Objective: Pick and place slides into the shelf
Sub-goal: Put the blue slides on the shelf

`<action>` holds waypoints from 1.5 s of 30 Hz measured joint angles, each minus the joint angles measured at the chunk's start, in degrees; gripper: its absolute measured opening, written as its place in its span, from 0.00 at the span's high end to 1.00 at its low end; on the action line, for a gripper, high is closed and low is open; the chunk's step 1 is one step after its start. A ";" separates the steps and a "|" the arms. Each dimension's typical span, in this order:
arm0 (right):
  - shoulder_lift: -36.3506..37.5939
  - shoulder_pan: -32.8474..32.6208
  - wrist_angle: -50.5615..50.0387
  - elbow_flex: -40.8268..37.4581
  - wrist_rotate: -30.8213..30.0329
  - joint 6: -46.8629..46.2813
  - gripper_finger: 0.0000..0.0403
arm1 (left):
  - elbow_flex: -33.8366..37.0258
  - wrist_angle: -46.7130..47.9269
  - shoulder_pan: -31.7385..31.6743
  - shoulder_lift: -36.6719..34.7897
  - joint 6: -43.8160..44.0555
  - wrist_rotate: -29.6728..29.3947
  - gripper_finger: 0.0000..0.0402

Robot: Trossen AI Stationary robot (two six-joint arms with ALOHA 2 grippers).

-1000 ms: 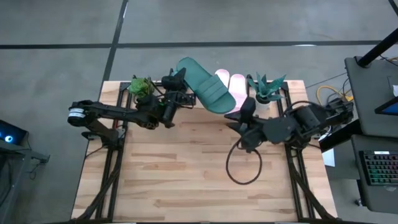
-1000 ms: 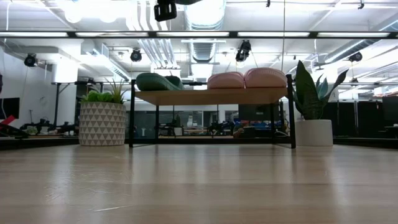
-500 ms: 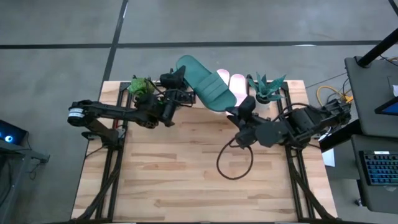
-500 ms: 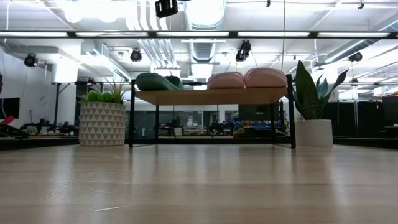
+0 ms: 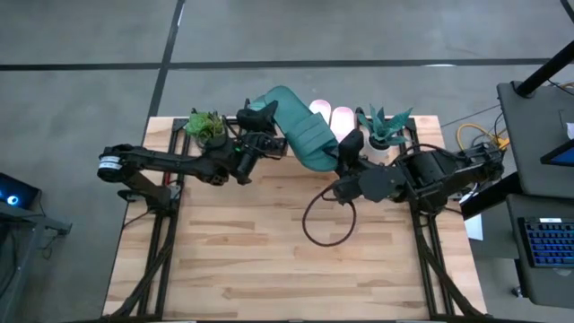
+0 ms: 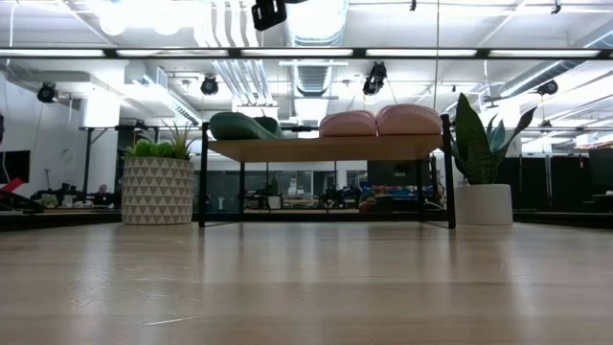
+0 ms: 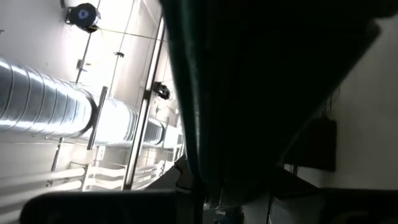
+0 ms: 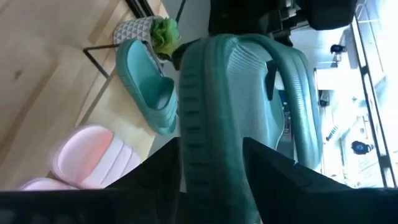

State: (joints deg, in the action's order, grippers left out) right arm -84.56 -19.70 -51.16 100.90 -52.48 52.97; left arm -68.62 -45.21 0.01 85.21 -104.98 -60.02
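A dark green slide (image 5: 300, 126) hangs in the air over the shelf (image 6: 326, 148), between both grippers. My left gripper (image 5: 262, 117) is shut on its far-left end. My right gripper (image 5: 344, 148) is closing on its near-right end (image 8: 211, 130). The other green slide (image 6: 239, 126) (image 8: 146, 78) and two pink slides (image 6: 378, 122) (image 5: 330, 112) lie flat on the shelf's plank top. In the left wrist view the held slide (image 7: 280, 74) fills the middle of the picture, between my fingers. My left gripper holds the dark green slide by its far-left end (image 5: 273, 106), coming level from the table's left. The slide is lifted clear. The slide itself hides the place of contact in the wrist view. My right gripper has the slide's sole edge (image 8: 208, 155) between its two fingers (image 8: 158, 171), at the end opposite the left gripper. It comes from the table's near right side, slanting slightly downward. The strap (image 8: 301, 93) arches beyond the fingers. The slide is clear of shelf and table.
A potted plant in a patterned pot (image 6: 158, 187) stands left of the shelf and a snake plant in a white pot (image 6: 482, 196) right of it. A black cable loop (image 5: 327, 220) hangs from the right arm over the bare wooden table (image 5: 251, 260).
My right gripper has moved toward the table's far edge and left, up to the slide's near end. My left gripper has shifted slightly right, and the held slide has rolled more onto its edge, showing narrower from above. The cable loop has swung left.
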 joint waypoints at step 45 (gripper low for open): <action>-0.60 0.22 7.16 0.02 3.63 -4.07 0.93 | 0.26 1.84 0.07 -0.20 8.49 5.67 0.57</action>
State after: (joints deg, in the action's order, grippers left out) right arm -85.17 -19.49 -44.00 100.93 -48.86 48.90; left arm -68.36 -43.38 0.08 85.01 -96.49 -54.35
